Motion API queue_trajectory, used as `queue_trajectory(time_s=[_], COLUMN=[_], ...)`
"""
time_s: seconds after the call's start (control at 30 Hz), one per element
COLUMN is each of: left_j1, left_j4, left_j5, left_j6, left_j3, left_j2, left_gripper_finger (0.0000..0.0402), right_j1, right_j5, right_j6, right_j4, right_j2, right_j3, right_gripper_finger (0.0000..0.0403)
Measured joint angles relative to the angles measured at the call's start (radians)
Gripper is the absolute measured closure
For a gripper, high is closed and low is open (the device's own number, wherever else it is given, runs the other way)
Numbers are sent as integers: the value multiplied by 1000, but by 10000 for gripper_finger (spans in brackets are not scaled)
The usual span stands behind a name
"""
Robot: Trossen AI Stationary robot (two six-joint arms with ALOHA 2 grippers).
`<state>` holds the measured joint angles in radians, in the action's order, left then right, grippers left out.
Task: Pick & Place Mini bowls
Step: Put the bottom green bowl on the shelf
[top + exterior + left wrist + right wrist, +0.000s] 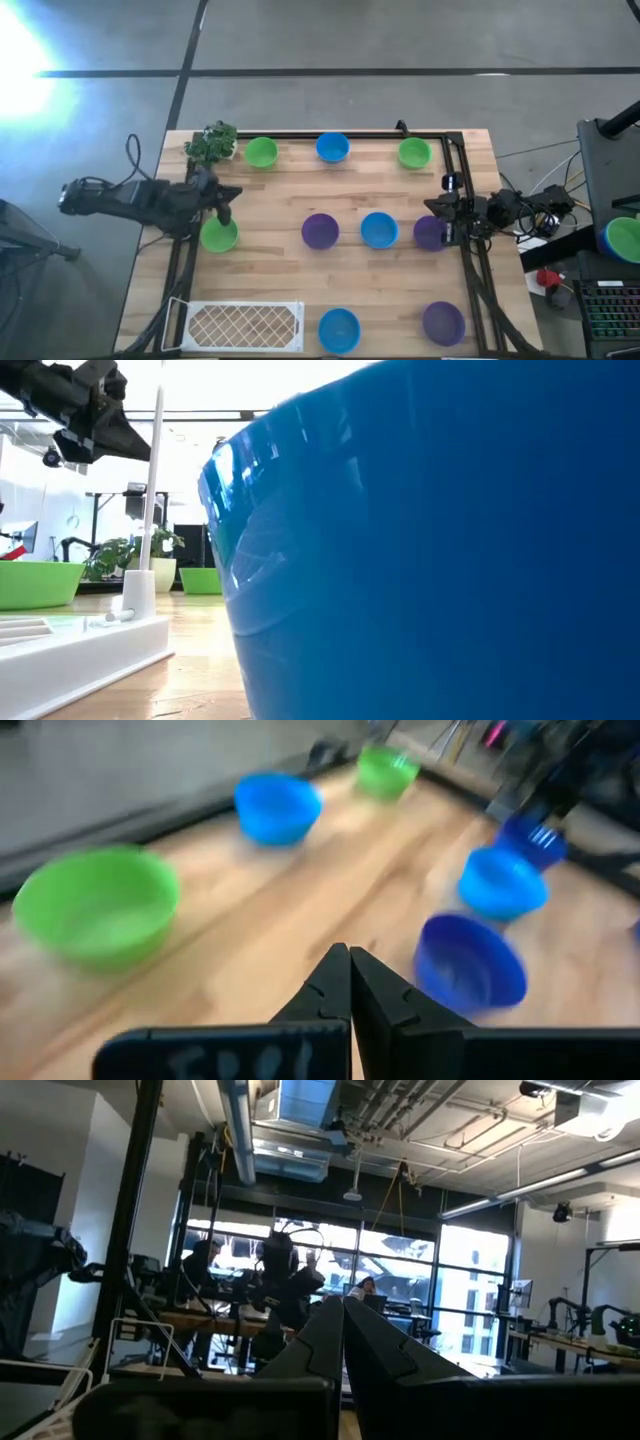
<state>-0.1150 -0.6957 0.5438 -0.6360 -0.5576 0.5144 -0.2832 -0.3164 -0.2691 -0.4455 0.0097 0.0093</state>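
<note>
Nine mini bowls (379,230) scattered over table (280,205), green, blue, purple. Left gripper (226,203) closed, empty, just above green bowl (219,236) at left edge. Right gripper (437,208) closed too, empty, beside purple bowl (430,233) at right edge.

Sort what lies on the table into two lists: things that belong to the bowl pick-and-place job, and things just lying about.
Job: green bowls; blue bowls; purple bowls; left pincer and right pincer, both shut and empty.

Lying about: toy plant; mesh tray.
</note>
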Motion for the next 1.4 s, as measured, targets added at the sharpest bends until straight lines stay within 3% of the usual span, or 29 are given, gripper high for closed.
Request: queue_trajectory(time_s=[0.3, 0.5, 0.83, 1.13, 1.4], left_j1=[2, 2, 2, 2, 0], left_j4=[-533, -726, -736, -734, -635], left_j5=[-115, -116, -186, -192, -249], left_j6=[-243, -337, -399, -410, -354], left_j3=[-299, -426, -437, -436, -370], left_j2=[261, 366, 415, 462, 527], left_gripper_finger=[401, 401, 397, 324, 314], right_j1=[0, 0, 0, 0, 0], right_j5=[0, 0, 0, 1, 1], right_j6=[5, -2, -22, -19, -19], right_j4=[7, 8, 8, 25, 28], right_j2=[0, 0, 0, 0, 0], right_j3=[0, 0, 0, 0, 0], right_gripper_finger=[394, 394, 394, 394, 394])
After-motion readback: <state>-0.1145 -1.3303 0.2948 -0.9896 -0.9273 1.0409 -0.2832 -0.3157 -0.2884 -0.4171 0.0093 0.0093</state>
